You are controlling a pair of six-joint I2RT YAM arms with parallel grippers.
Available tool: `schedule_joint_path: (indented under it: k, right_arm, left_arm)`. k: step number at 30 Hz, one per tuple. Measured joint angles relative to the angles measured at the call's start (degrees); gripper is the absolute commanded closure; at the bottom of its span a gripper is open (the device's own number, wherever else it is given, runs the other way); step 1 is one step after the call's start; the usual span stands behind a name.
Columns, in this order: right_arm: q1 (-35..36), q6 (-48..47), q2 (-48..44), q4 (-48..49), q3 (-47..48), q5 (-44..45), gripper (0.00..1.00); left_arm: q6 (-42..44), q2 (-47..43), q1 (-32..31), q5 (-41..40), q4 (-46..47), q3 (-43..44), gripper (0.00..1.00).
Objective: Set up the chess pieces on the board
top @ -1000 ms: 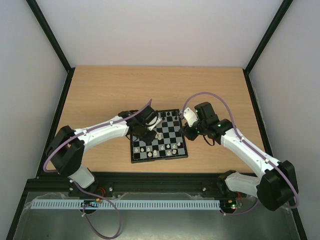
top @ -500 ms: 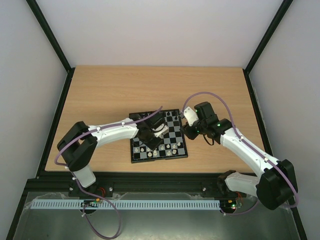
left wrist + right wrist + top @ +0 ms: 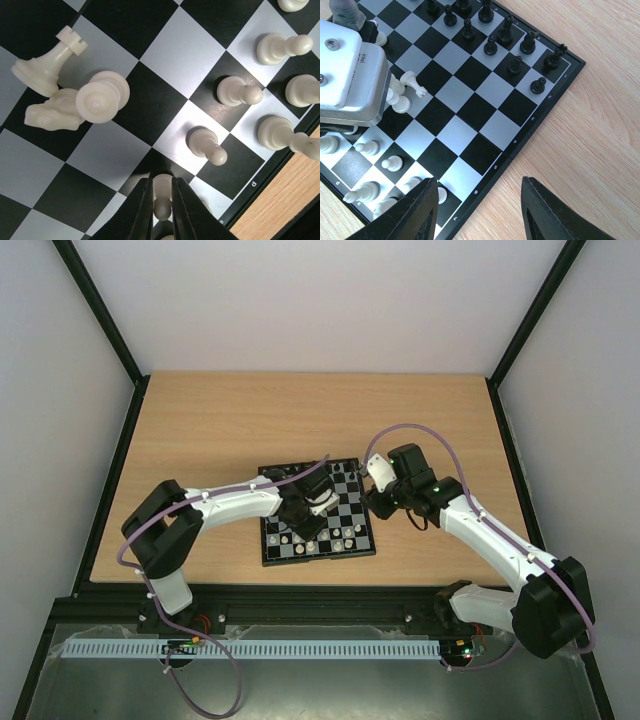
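The board (image 3: 345, 545) lies at the table's middle, with black pieces (image 3: 510, 35) along its far rows and cream-white pieces (image 3: 235, 92) near its front. My left gripper (image 3: 308, 523) is low over the board and shut on a white pawn (image 3: 162, 197), which stands on a dark square in the left wrist view. A white rook (image 3: 47, 67), a knight (image 3: 50, 112) and another white piece (image 3: 102, 96) cluster mid-board. My right gripper (image 3: 372, 502) hovers open and empty over the board's right edge (image 3: 517, 150).
Bare wooden table (image 3: 220, 420) surrounds the board. Black frame rails (image 3: 115, 480) run along the table's left and right sides. The left arm (image 3: 230, 505) stretches across the board's left half.
My left gripper has moved rightward from over the board's middle-left squares to over its front-middle squares. The right arm has barely moved.
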Motion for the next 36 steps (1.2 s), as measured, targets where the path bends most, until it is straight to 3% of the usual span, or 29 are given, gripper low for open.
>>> schedule_joint_path:
  k: [8,25,36]
  right_arm:
    - [0.0,-0.02,0.13,0.0,0.0,-0.07,0.53]
    - [0.0,-0.04,0.31,-0.02,0.0,-0.63,0.53]
    - [0.0,-0.28,0.48,-0.04,0.0,-0.68,0.53]
  left_arm:
    - [-0.35,0.76,0.0,-1.25,0.59,0.0,0.81]
    - [-0.92,-2.08,0.24,-2.19,-0.44,2.21,0.55]
    - [-6.34,-12.52,9.7,-8.31,2.25,-1.05,0.47]
